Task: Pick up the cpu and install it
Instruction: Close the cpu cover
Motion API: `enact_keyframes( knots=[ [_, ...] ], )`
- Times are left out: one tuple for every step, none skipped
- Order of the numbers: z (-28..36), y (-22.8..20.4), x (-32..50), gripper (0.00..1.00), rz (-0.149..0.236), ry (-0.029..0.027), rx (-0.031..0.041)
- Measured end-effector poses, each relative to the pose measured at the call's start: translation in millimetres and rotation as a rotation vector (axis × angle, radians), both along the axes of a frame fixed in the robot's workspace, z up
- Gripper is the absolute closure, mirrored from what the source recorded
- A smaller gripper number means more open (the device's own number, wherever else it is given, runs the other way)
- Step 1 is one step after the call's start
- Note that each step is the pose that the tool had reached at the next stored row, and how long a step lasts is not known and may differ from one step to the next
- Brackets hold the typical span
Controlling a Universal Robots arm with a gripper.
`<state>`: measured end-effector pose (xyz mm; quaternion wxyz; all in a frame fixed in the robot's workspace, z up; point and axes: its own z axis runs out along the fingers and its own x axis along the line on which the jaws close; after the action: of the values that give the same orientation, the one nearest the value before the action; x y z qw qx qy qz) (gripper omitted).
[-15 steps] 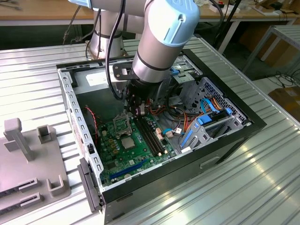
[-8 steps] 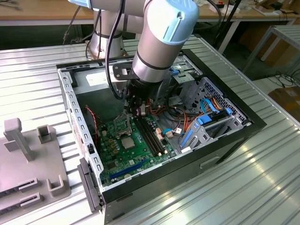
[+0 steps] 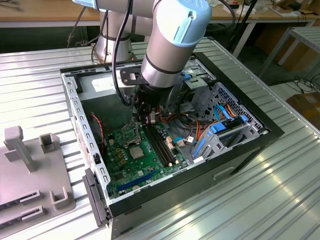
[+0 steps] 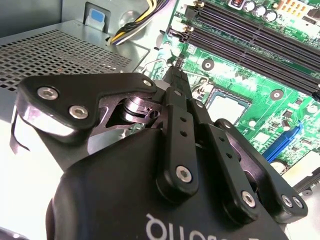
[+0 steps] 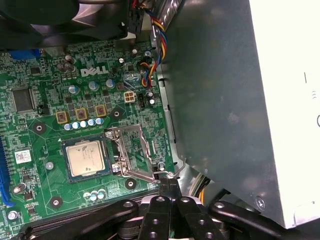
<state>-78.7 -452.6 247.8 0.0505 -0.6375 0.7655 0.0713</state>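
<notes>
Slippage looks the main risk: the gripper, fingertips closed together with nothing clearly between them, sits at the hooked end of the socket lever, and a slip could gouge the motherboard or let the wire spring. The first wrist view shows the cpu seated in its socket, load plate hinged open beside it. The exterior view adds the computer case on the counter, cpu at 6 o'clock from the gripper.
</notes>
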Motion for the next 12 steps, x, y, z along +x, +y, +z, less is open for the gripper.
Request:
enact_keyframes(
  knots=[
    [0.2,0.0,-0.1,0.89,0.000,0.0001,-0.0001],
    [0.4,0.0,-0.1,0.89,0.000,0.0001,-0.0001],
    [0.7,0.0,-0.2,0.89,0.000,0.0001,-0.0001],
    [0.8,0.0,-0.2,0.89,0.000,0.0000,-0.0001],
    [1.1,0.0,-0.2,0.89,0.000,0.0001,-0.0001],
    [1.6,0.0,-0.2,0.89,0.000,0.0001,-0.0002],
    [2.0,-0.1,-0.2,0.89,0.000,0.0001,-0.0002],
    [2.3,0.0,-0.3,0.89,0.000,0.0001,-0.0001],
    [2.6,-0.1,-0.3,0.89,0.000,0.0001,-0.0001],
    [2.9,-0.1,-0.4,0.89,0.000,0.0000,0.0000],
    [3.1,-0.1,-0.6,0.89,0.000,0.0000,0.0001],
    [3.3,-0.1,-0.9,0.89,0.000,0.0000,0.0000]
  ],
)
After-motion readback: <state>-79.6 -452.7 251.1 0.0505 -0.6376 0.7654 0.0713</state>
